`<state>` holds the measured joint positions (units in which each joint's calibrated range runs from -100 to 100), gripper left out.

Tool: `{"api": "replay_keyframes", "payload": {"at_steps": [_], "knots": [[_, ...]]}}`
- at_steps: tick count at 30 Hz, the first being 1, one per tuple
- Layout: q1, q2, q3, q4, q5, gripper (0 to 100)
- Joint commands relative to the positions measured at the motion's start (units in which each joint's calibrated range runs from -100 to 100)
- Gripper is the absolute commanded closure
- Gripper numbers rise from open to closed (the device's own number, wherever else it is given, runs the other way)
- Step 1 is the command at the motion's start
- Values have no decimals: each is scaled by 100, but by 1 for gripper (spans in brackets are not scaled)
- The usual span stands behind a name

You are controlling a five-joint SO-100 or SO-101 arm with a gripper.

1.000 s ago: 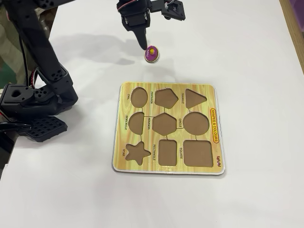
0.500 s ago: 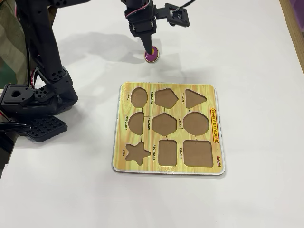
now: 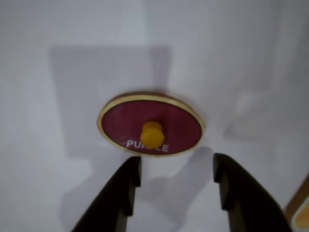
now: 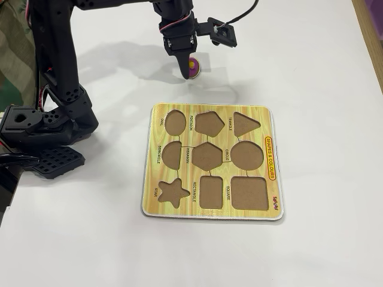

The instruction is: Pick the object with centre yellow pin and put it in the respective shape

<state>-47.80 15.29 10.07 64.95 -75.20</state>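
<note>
The object with centre yellow pin [image 3: 150, 124] is a purple oval piece with a pale rim, marked PURPLE, lying flat on the white table. My gripper [image 3: 176, 166] is open just short of it, with only table between the two dark fingers [image 3: 126, 188]. In the fixed view the gripper [image 4: 184, 73] points down at the piece's [image 4: 194, 66] left side and partly covers it. The respective shape, the OVAL cutout [image 4: 175, 122], lies empty at the top left of the yellow board [image 4: 272, 128], below the gripper.
The board's other cutouts, among them the circle [image 4: 247, 155] and the semicircle [image 4: 172, 154], are empty. The black arm base [image 4: 42, 128] fills the left side. A wooden strip [image 4: 372, 30] runs along the right edge. A corner of the board [image 3: 300, 212] shows in the wrist view.
The gripper has stayed at the piece's left side and come down lower. The purple piece has stayed where it was.
</note>
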Motion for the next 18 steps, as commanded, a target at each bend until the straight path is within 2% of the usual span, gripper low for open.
{"api": "replay_keyframes", "payload": {"at_steps": [1, 18], "knots": [[93, -82, -288, -56, -22, 83], [200, -73, -288, -56, -22, 83]]}}
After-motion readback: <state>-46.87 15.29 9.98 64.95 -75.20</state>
